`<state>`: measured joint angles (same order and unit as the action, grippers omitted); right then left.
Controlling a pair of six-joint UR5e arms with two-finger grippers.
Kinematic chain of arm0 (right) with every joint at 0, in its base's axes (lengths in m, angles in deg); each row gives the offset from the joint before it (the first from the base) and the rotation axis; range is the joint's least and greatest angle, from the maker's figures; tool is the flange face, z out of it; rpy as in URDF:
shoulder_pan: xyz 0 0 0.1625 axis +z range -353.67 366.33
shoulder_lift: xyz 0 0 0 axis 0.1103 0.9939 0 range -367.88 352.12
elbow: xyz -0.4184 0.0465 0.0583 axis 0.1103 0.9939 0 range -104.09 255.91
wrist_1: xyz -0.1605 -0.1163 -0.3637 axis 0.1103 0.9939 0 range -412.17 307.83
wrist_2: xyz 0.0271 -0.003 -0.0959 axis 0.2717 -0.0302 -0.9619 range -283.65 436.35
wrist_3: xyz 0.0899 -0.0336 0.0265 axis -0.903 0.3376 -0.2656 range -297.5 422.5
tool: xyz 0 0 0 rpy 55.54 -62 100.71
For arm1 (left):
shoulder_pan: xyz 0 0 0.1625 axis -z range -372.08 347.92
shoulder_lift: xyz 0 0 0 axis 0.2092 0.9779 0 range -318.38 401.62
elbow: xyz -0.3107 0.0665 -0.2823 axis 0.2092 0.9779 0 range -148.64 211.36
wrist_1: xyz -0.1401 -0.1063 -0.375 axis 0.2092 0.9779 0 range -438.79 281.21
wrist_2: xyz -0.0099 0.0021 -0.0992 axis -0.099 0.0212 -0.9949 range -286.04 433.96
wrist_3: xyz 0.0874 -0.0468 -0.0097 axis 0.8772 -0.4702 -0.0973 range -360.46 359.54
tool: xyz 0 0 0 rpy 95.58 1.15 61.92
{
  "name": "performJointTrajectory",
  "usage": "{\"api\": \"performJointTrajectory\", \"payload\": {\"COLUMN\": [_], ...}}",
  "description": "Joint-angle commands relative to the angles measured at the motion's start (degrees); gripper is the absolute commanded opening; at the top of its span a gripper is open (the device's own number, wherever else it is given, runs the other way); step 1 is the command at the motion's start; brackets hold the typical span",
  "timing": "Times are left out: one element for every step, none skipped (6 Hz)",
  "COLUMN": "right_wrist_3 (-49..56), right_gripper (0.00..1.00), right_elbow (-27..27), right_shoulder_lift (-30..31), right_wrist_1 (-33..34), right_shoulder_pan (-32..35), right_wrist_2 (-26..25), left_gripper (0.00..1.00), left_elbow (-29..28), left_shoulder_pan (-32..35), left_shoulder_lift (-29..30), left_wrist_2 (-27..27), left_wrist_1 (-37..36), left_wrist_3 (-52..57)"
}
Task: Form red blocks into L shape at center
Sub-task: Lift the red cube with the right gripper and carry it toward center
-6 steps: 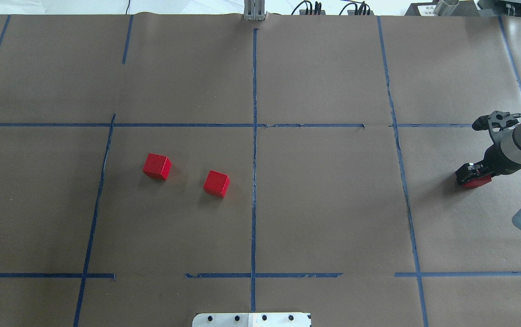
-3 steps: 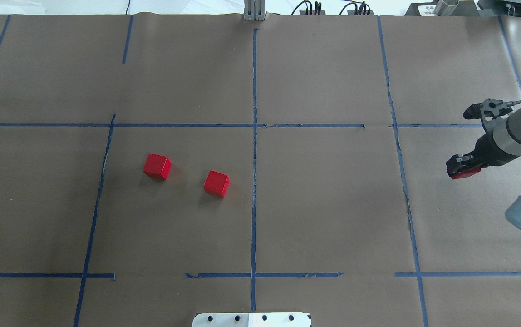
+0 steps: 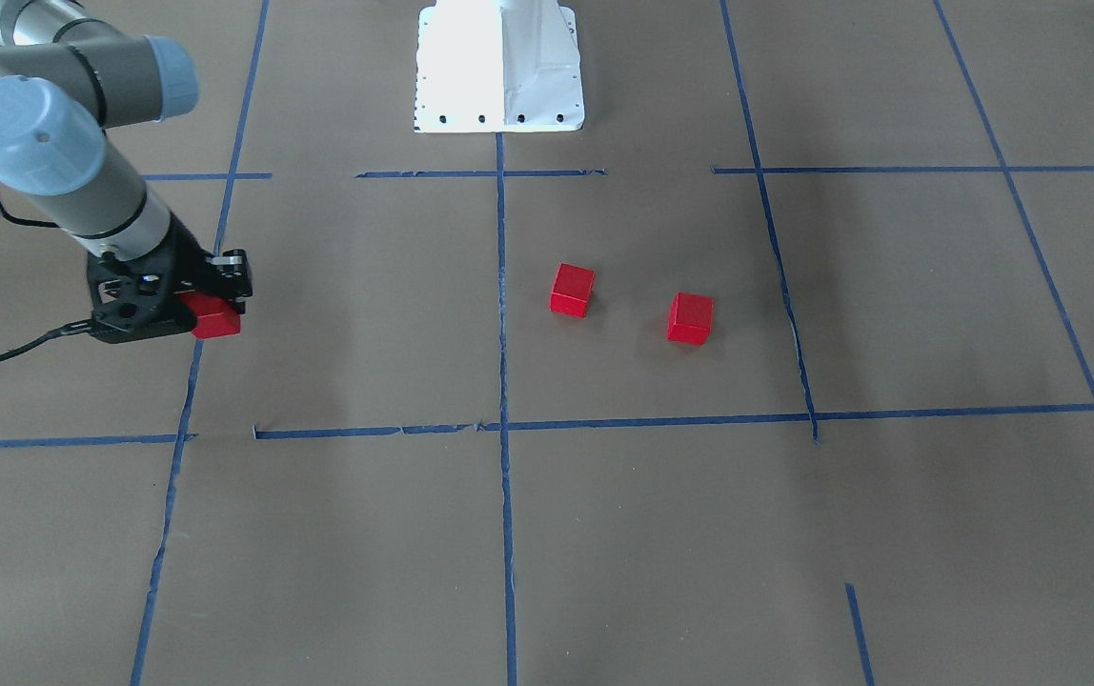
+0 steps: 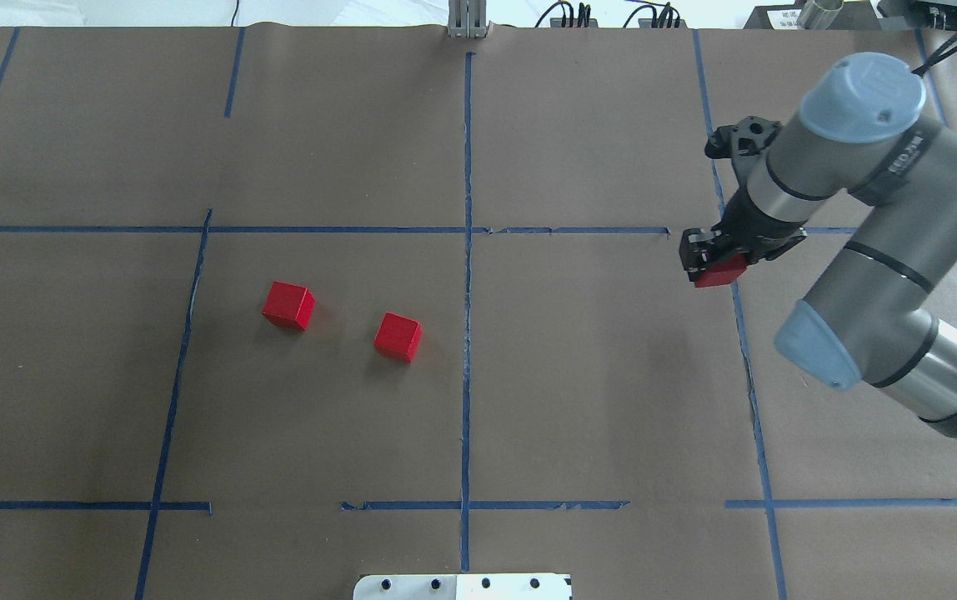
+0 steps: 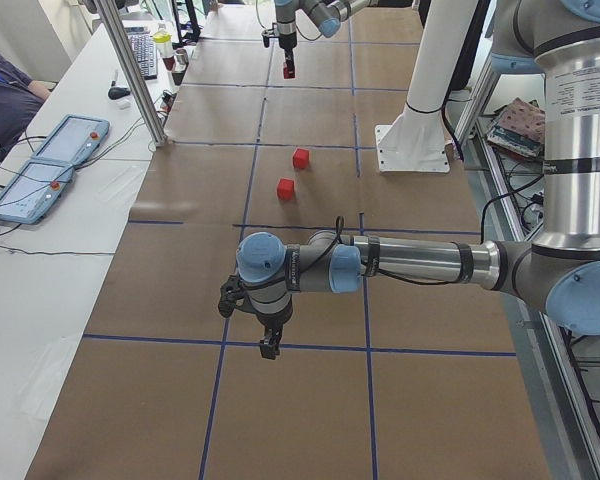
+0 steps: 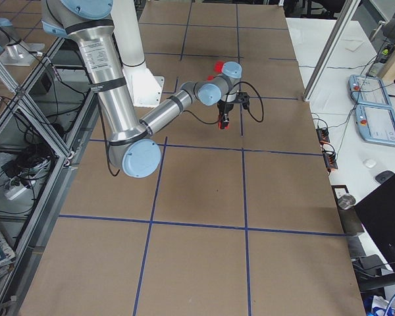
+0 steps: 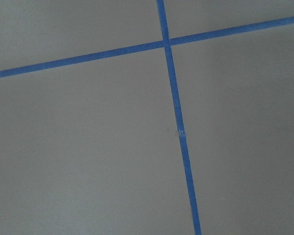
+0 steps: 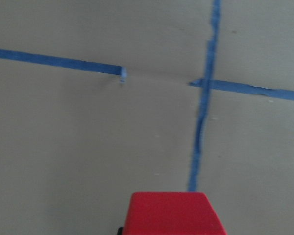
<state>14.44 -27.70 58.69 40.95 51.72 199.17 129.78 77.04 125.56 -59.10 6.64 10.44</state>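
Third red block (image 4: 722, 273): clamped between right gripper (image 4: 713, 265) fingers, apparently lifted off paper, well to robot's right of central tape line (image 4: 467, 400), over right border of center cell (image 4: 595, 375).
Near block (image 4: 398, 337): just left of that line. Far block (image 4: 288, 305): further left. Apart, both skewed.
Judgement: carry must run leftward toward line.
Left gripper (image 5: 268, 346): far out on line's left side, beyond both blocks; open or closed, cannot tell.

overhead: behind white robot base (image 4: 462, 586), downward | front: facing it | sides: ends of brown paper-covered table (image 5: 310, 420) | wrists: close above | shared: blue tape grid (image 4: 467, 333)
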Motion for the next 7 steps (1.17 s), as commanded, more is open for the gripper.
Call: {"api": "performJointTrajectory", "payload": {"right_wrist_3": [-16.5,-20.5,-23.1,-27.1,-28.2,-28.2,-28.1], "right_gripper": [0.0,0.0,0.0,0.01,0.02,0.04,0.22], "right_elbow": [7.3,13.8,18.9,22.9,26.0,26.3,26.5], "right_shoulder_lift": [-13.3,-19.7,-24.8,-25.3,-26.0,-26.7,-26.4], "right_wrist_1": [0.8,0.7,0.4,-5.8,-9.1,-8.8,-8.8], "right_shoulder_pan": [-8.8,-11.5,-14.5,-17.1,-18.0,-18.3,-19.0], "right_wrist_2": [-6.7,-7.8,-10.3,-12.3,-12.7,-12.8,-13.6], "left_gripper": [1.0,1.0,1.0,1.0,1.0,1.0,1.0], "left_elbow": [-0.1,-0.2,-0.2,-0.3,-0.5,-0.5,-0.5], "left_shoulder_pan": [-0.1,-0.1,-0.1,-0.1,-0.1,-0.1,-0.1], "left_shoulder_lift": [-0.1,-0.1,-0.1,-0.1,-0.1,-0.1,-0.1], "left_wrist_2": [0.1,0.0,0.0,0.0,0.0,0.0,0.0], "left_wrist_1": [-0.1,-0.1,-0.1,-0.1,-0.1,0.0,0.0], "left_wrist_3": [0.0,0.0,0.0,0.0,0.0,0.0,0.0]}}
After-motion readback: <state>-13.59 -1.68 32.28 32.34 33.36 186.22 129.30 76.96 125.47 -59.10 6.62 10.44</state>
